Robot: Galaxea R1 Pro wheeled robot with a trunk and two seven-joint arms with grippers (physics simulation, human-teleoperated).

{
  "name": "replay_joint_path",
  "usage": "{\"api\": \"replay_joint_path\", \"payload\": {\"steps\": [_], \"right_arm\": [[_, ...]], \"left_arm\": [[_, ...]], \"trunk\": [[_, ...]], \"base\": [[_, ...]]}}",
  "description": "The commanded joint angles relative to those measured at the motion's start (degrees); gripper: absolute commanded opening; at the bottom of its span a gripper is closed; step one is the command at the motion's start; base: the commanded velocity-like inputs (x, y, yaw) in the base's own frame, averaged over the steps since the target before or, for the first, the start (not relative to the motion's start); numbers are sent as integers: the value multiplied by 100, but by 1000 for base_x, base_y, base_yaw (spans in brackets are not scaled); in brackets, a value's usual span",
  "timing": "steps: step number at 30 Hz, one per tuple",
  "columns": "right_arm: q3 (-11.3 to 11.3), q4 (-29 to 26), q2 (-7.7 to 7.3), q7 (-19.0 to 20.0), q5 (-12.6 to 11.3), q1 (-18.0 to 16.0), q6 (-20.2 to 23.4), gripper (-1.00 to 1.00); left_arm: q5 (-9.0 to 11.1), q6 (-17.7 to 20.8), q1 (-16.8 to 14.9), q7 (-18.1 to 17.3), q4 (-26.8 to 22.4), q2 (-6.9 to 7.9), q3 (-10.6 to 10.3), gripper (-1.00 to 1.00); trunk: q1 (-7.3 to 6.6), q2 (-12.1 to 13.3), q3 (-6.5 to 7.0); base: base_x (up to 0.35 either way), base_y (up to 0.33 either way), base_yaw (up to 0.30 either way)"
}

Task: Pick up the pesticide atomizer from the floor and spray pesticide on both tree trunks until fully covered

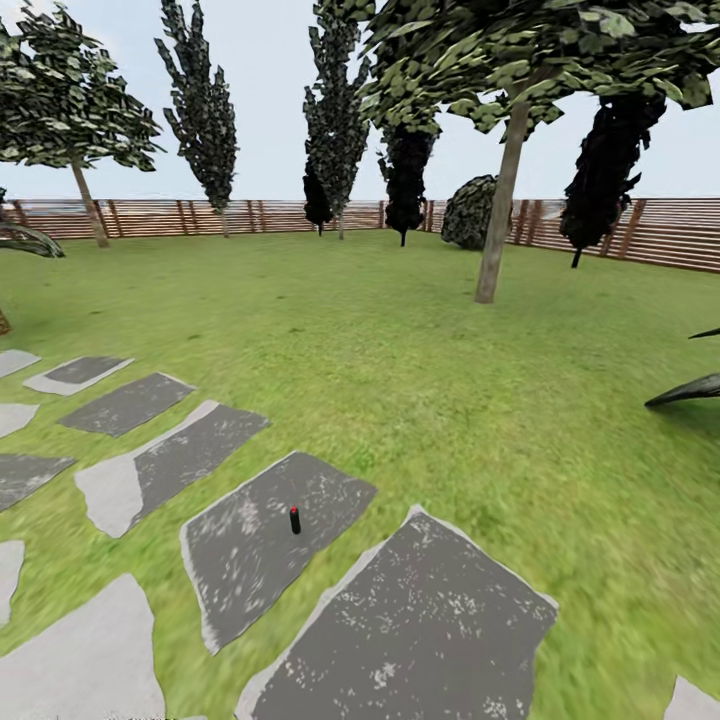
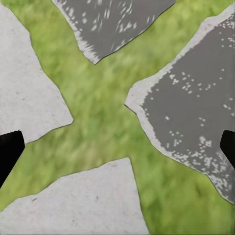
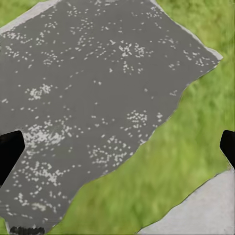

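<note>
Both the left gripper and right gripper hang spread wide and empty over the stepping stones. Just ahead, the pesticide atomizer stands upright on a dark slab, untouched. So the pickup is not yet begun, and next I'd say it must roll closer and reach down, the pale-trunked trees waiting well beyond.

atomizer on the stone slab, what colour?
The atomizer is black with a red top, standing on a dark grey slab. Head view shows it best.

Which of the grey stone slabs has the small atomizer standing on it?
The dark slab just left of the biggest near slab; the red-topped black atomizer stands upright on it.
</note>
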Motion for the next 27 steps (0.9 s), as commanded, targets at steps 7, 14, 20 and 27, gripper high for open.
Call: {"api": "replay_joint_path", "payload": {"steps": [7, 14, 20, 27], "right_arm": [[0, 0, -3, 0, 0, 0, 0, 100], [1, 0, 0, 0, 0, 0, 0, 100], [-1, 0, -1, 0, 0, 0, 0, 100], [-2, 0, 0, 0, 0, 0, 0, 100]], "left_arm": [[0, 0, 0, 0, 0, 0, -6, 100], [2, 0, 2, 0, 0, 0, -5, 100], [0, 0, 0, 0, 0, 0, -4, 100], [7, 0, 2, 0, 0, 0, 0, 100]], "trunk": [[0, 0, 0], [0, 0, 0], [0, 0, 0], [0, 0, 0]], "base": [[164, -233, 275], [150, -232, 275], [144, -210, 275], [122, -101, 275]]}}
